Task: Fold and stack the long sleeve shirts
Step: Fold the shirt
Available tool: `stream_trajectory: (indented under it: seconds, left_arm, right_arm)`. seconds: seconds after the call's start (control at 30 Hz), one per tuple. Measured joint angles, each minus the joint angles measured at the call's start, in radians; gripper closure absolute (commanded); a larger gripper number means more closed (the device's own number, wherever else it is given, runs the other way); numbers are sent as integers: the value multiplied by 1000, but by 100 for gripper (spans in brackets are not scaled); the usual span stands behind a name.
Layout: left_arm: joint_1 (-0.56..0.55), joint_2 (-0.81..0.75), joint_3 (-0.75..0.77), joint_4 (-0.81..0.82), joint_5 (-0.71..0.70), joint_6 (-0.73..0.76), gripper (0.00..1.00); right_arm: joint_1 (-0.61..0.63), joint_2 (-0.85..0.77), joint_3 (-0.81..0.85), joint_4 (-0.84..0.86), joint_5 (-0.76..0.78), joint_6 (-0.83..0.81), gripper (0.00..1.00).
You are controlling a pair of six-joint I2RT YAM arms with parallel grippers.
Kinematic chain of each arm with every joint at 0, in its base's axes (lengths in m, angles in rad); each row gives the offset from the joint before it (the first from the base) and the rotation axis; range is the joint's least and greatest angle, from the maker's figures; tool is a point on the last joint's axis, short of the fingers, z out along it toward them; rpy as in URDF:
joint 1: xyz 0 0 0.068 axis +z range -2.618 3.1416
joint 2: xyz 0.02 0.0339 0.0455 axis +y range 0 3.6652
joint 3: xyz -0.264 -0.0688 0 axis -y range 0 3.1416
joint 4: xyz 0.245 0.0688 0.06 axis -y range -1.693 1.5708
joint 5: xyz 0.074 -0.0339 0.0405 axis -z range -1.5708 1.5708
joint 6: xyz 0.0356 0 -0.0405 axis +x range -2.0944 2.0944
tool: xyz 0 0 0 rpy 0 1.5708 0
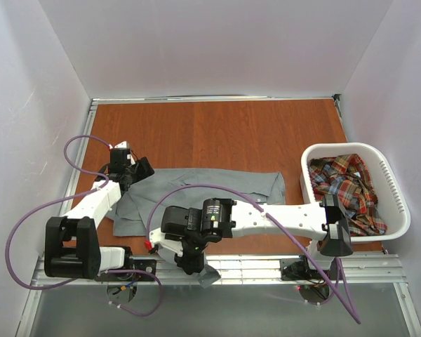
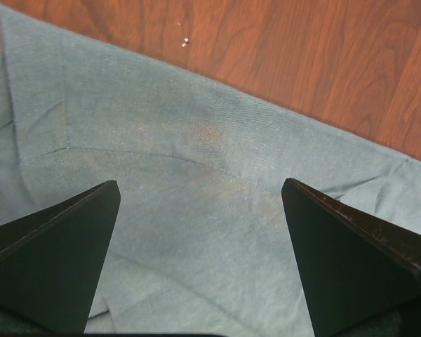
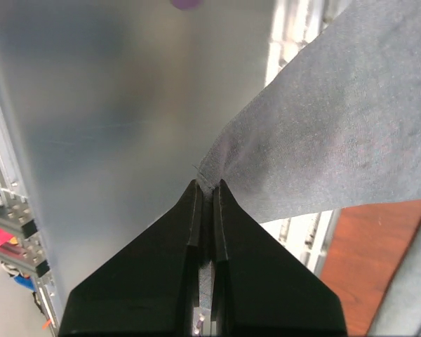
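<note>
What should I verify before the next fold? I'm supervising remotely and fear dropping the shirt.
1. Right gripper shut on the grey shirt edge: ok.
2. Left gripper holding cloth: not ok, open above the shirt.
3. Pinched edge over the table: not ok, it is out over the metal rail.
4. Plaid shirt out of the way in the basket: ok.
5. Grey shirt lying flat: cannot tell, the right arm hides part.

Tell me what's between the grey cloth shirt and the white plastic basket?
A thin strip of bare brown wooden table separates the grey shirt from the white slotted basket; nearer the bases the right arm crosses it. The top view shows this.
</note>
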Motion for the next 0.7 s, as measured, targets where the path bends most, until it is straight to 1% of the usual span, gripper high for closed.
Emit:
stream_trajectory:
  seconds: [0.23,0.33,0.47,0.57,0.7]
  left_arm:
    - [0,40,1,14,36,15,11]
    - [0,47,1,17,33,19,11]
    - [0,75,1,2,-11,21,11]
    - [0,85,1,-16,-54,21,11]
    - [0,89,2,-40,-116,21,11]
  right_arm:
    - [6,16,45,0,-80,-8,99]
    - [7,19,45,-3,-73,-22,99]
    - [-11,19,37,-2,-27,-19,99]
    - [-68,18,22,4,-6,3,99]
    - [-208,15,-22,38,-6,37,99]
